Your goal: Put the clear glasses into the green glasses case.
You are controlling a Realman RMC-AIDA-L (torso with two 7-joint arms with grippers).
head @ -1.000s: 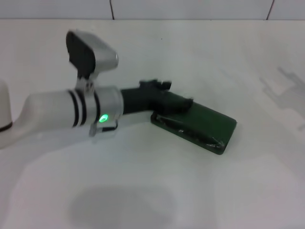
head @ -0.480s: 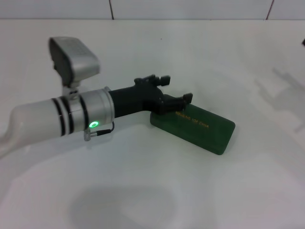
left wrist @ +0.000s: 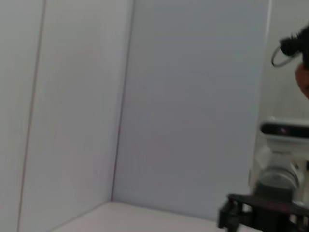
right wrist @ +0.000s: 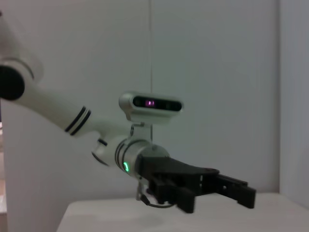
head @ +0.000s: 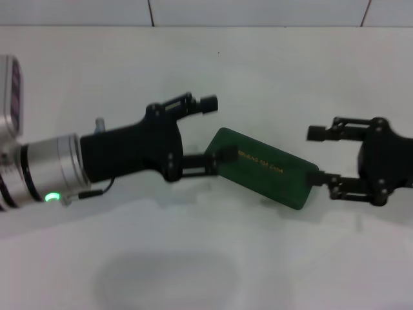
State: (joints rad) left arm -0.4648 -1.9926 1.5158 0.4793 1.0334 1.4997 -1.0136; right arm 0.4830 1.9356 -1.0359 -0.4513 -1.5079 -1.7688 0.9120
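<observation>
The green glasses case (head: 268, 169) lies closed on the white table, gold lettering on its lid, slanting from mid-table toward the front right. The clear glasses are out of view. My left gripper (head: 218, 129) stands open at the case's left end, its lower finger (head: 224, 155) right by the case's corner. At the case's right end my right gripper (head: 319, 155) is open, with its lower finger (head: 324, 177) close to that end. Nothing sits between either pair of fingers. The right wrist view shows the left arm (right wrist: 120, 153) from the far side.
The white table (head: 193, 258) runs back to a tiled wall (head: 258, 11). In the left wrist view I see plain wall panels and the right arm's wrist camera (left wrist: 284, 129).
The case went from open to shut under the left gripper. That gripper then drew back left to the case's end. The right gripper came in from the right.
</observation>
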